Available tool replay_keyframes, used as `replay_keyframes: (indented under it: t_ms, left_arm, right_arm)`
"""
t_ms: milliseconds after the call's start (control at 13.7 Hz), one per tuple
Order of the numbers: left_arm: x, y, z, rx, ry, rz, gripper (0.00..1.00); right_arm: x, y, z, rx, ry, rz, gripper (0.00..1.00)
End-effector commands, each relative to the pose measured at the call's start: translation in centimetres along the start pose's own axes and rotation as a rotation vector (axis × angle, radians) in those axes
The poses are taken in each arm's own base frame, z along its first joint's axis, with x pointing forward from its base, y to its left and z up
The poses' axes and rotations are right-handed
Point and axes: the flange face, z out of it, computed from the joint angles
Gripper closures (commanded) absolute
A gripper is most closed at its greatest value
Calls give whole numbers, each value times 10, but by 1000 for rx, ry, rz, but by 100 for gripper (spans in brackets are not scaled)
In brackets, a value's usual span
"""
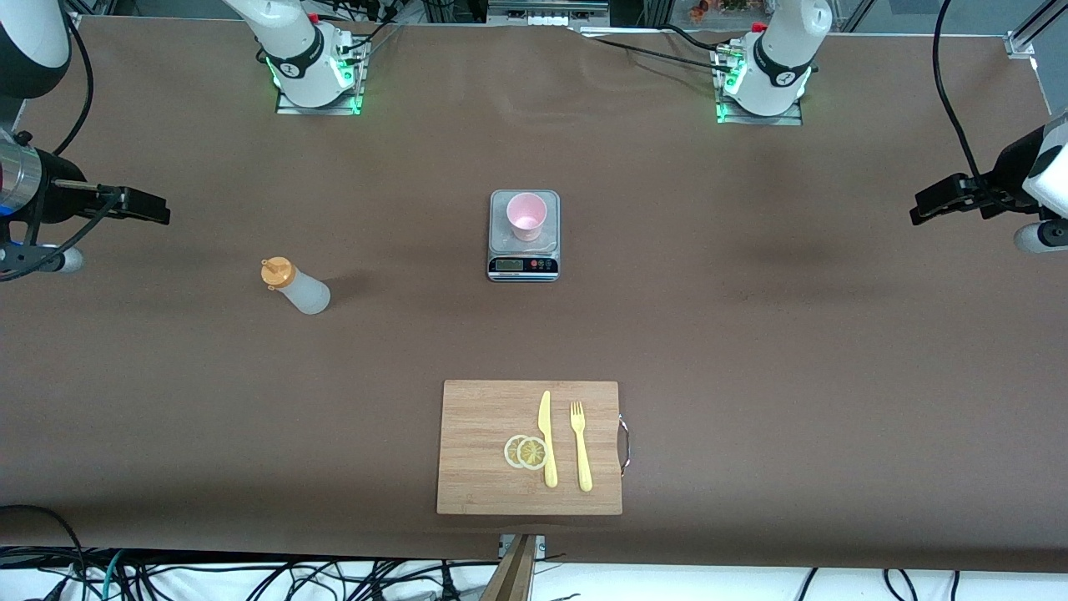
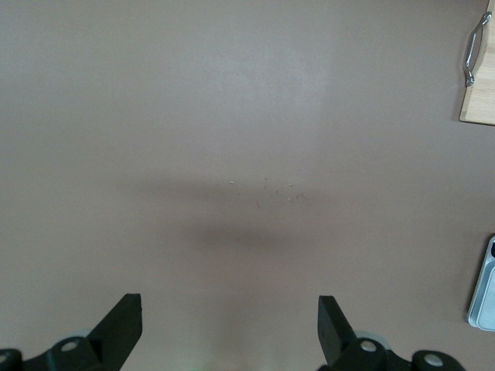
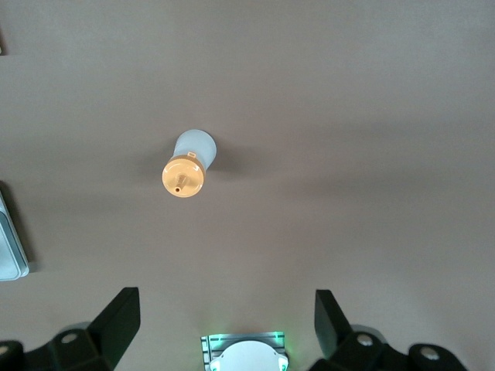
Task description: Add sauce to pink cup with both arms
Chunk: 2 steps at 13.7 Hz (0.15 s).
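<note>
The sauce bottle (image 1: 298, 287), frosted white with an orange cap, stands on the brown table toward the right arm's end. From above it also appears in the right wrist view as the sauce bottle (image 3: 188, 164). The pink cup (image 1: 526, 215) stands upright on a small scale (image 1: 523, 260) at the table's middle. My right gripper (image 1: 154, 209) hangs open and empty, high over its end of the table, apart from the bottle; its fingers (image 3: 116, 321) are spread wide. Over the other end my left gripper (image 1: 922, 210) hangs open and empty above bare table, its fingers (image 2: 124, 321) wide apart.
A wooden cutting board (image 1: 484, 467) lies nearer the front camera than the scale. It carries a yellow knife (image 1: 546, 438), a yellow fork (image 1: 581, 445) and two lemon slices (image 1: 526, 452). The board's metal handle (image 2: 473, 50) and a corner of the scale (image 2: 486, 297) show in the left wrist view.
</note>
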Motion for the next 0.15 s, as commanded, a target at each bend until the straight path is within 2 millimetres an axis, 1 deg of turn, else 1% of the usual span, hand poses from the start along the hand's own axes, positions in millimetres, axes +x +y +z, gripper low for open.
replay_keyframes:
  t_ms: [0, 73]
  left_arm:
    - [-4, -1, -5, -26, -2, 15, 0]
    - [-4, -1, -5, -26, -2, 15, 0]
  right_arm:
    - [0, 3, 1, -10, 14, 5, 0]
    - [0, 3, -3, -10, 23, 5, 0]
